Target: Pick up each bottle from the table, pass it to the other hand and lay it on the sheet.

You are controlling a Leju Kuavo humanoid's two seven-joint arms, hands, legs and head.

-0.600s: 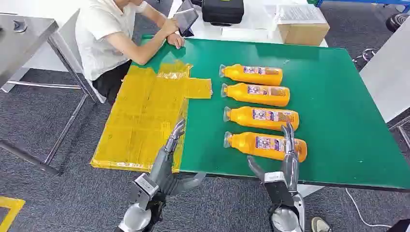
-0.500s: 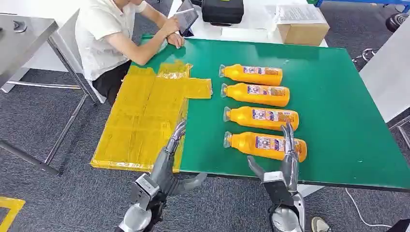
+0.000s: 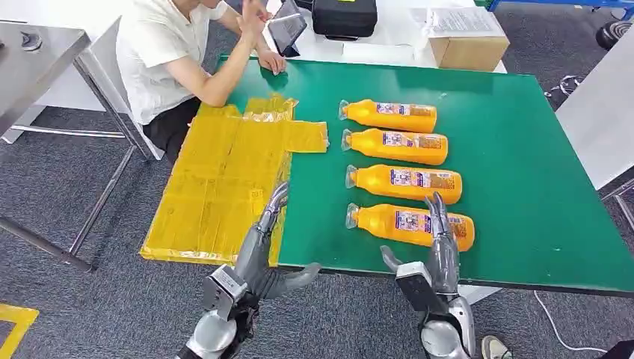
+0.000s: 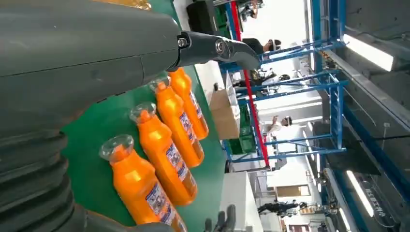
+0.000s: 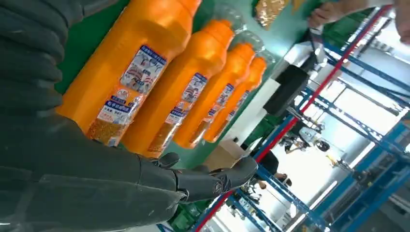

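Green table (image 3: 523,187) is carrying four orange bottles lying side by side, long axes running across, caps pointing toward the yellow sheet (image 3: 217,187) on the left. Nearest bottle (image 3: 407,224) is lying just ahead of the right hand (image 3: 437,247), whose released fingers are reaching over its base end. Left hand (image 3: 262,239) is hovering open at the sheet's near edge, farther from the bottle. A person (image 3: 172,52) is sitting at the far corner.

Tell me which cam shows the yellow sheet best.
Head view: the whole yellow sheet lies in sight, spread over the green table's left edge, the left hand over its near corner. Left wrist view catches a sliver of it; right wrist view a scrap past the bottles.
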